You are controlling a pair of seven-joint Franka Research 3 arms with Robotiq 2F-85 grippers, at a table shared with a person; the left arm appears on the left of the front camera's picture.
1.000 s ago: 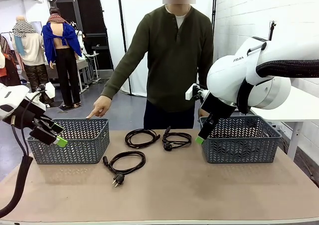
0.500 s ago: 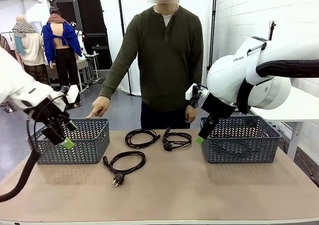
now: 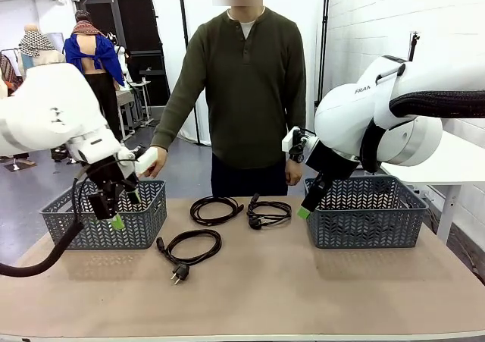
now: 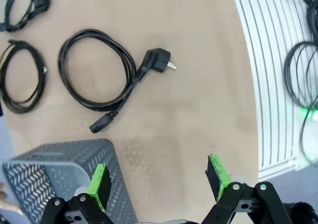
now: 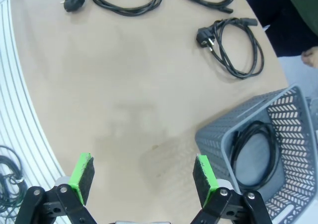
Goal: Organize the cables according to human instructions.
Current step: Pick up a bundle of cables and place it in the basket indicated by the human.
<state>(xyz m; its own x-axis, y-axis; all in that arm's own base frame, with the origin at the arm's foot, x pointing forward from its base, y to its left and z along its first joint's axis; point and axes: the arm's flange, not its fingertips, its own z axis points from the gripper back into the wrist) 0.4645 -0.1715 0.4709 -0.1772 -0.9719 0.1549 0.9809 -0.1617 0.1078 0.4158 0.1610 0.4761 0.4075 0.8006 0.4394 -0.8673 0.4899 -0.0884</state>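
Three black coiled cables lie on the tan table: one with a plug [image 3: 193, 245] at front left, one [image 3: 216, 209] in the middle and one [image 3: 267, 213] right of it. The left wrist view shows the plug cable [image 4: 97, 67] ahead of my open left gripper [image 4: 159, 182], which hangs over the left basket's [image 3: 140, 217] front right corner. A further cable [image 5: 253, 149] lies inside the right basket [image 5: 293, 110]. My right gripper [image 3: 308, 205] hovers open, with nothing in it, at that basket's near left corner. In the right wrist view, bare table lies under the right gripper [image 5: 141, 174].
A person stands at the far side, one hand [image 3: 155, 164] by the left basket behind my left wrist, the other [image 3: 292, 171] hanging down. Both grey baskets [image 3: 367, 221] sit at the table's ends. Floor cables [image 4: 303, 75] lie beyond the table's edge.
My left arm has swung in from the far left to the left basket's right front corner. The person has shifted slightly toward the left basket. The right arm has not moved.
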